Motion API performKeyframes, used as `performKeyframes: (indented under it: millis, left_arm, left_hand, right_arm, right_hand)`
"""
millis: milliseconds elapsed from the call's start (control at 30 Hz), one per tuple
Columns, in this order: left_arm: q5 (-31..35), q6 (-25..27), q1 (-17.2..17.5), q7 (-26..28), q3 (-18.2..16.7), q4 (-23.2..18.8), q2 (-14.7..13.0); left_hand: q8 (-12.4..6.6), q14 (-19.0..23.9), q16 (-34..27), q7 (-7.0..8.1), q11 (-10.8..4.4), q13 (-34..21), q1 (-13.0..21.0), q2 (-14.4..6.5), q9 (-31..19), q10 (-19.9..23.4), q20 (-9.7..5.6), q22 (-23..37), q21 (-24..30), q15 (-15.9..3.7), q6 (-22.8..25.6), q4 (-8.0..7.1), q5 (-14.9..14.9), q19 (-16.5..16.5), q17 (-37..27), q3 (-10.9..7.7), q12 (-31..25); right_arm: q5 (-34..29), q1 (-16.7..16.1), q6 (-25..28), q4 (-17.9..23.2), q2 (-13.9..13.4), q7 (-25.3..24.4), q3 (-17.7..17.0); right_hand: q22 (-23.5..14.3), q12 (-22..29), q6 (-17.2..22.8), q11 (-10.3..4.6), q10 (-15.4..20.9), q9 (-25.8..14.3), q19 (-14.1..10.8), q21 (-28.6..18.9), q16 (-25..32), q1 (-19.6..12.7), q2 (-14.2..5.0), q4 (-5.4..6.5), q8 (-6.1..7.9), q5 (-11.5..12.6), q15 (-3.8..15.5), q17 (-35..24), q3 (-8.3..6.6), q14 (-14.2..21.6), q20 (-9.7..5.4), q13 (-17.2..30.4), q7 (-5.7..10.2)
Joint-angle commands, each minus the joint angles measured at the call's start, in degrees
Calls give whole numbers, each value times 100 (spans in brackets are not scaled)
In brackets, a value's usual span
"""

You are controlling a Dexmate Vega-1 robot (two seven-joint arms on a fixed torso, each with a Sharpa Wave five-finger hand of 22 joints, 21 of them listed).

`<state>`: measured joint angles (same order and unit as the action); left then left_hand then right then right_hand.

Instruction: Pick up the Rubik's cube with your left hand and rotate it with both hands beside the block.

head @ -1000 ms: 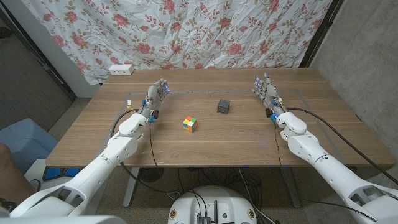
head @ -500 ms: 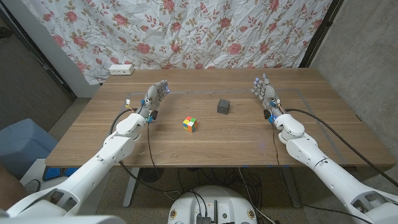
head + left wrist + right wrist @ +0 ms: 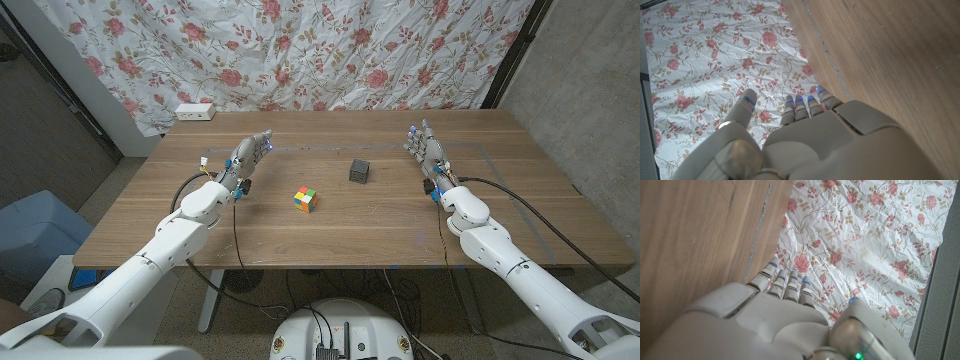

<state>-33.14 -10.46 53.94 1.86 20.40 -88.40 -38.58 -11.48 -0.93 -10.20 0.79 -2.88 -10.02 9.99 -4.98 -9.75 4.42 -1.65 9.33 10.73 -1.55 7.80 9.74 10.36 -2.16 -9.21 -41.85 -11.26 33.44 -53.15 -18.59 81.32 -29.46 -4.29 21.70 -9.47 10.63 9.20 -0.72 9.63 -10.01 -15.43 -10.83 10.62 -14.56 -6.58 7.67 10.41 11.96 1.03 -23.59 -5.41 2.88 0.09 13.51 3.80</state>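
Sitting mid-desk [image 3: 150,215], the cube [image 3: 306,199] had bare wood all round, between the empty, spread left robot hand [image 3: 248,157] and right robot hand [image 3: 424,146], block [image 3: 360,171] near.

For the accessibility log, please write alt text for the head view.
A Rubik's cube sits untouched mid-table, a dark block apart from it, farther back and to the right. The left hand and right hand flank them, open and empty, before a floral curtain.

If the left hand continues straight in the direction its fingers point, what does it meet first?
Probably nothing on the table: the left hand points toward the far edge and floral curtain, away from the Rubik's cube.
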Motion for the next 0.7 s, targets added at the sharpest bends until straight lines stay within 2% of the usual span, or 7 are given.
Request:
performKeyframes:
  millis: [33,100,267,400,500,700]
  left_arm:
    - [243,-136,126,-247,12,-237,-333]
    - [260,-218,111,-351,19,-200,-358]
    - [343,-271,68,-539,35,-208,-491]
    - [439,-137,43,-603,48,-332,-657]
    - [590,32,5,-610,74,-477,-824]
    - [860,267,-73,-665,128,-745,-1086]
  left_hand:
    - [-44,-1,10,163,-135,-11,141,40,-18,74,-76,17,-32,-195,104,96,-20,-25,-33,-1,-48]
    - [-47,6,8,246,-204,-11,184,83,-19,109,-85,17,-29,-206,132,116,-22,-30,-34,8,-52]
    - [-54,20,3,310,-284,-12,234,186,-20,153,-118,15,-31,-269,177,134,-29,-27,-35,40,-55]
    - [-73,58,-7,365,-344,-13,296,246,-22,213,-125,14,-28,-300,250,138,-26,-36,-36,50,-65]
    - [-90,87,-12,367,-395,-14,365,280,-23,289,-135,13,-25,-318,321,139,-17,-51,-36,48,-82]
    - [-139,180,-25,457,-525,-17,561,369,-27,453,-139,12,-20,-386,541,142,2,-93,-36,38,-105]
  right_arm:
    - [-37,-131,-149,20,53,-31,1]
    - [-60,-139,-151,30,53,-57,4]
    - [-85,-149,-162,45,52,-80,4]
    - [-160,-173,-194,97,39,-158,-7]
    - [-181,-201,-172,159,11,-204,-25]
    - [-144,-245,-130,233,-31,-212,-62]
  right_hand:
    - [-18,34,44,-4,16,-15,18,17,36,-5,-47,4,36,30,17,16,-32,15,-15,-3,-2]
    - [-17,35,45,-3,17,-14,16,15,36,-2,-49,0,36,31,29,25,-35,12,-18,-10,-1]
    - [-17,38,46,3,19,-14,20,16,37,5,-54,-11,34,35,33,49,-43,10,-22,-28,0]
    - [-17,35,31,-6,10,-14,26,17,35,9,-55,-18,28,36,43,63,-47,3,-23,-38,4]
    - [-16,33,23,-21,2,-13,63,30,32,13,-53,-27,24,38,62,82,-50,-8,-79,-51,6]
    - [-14,15,-26,-28,-55,-12,129,47,31,30,-50,-46,7,41,99,125,-59,-25,-147,-86,-69]
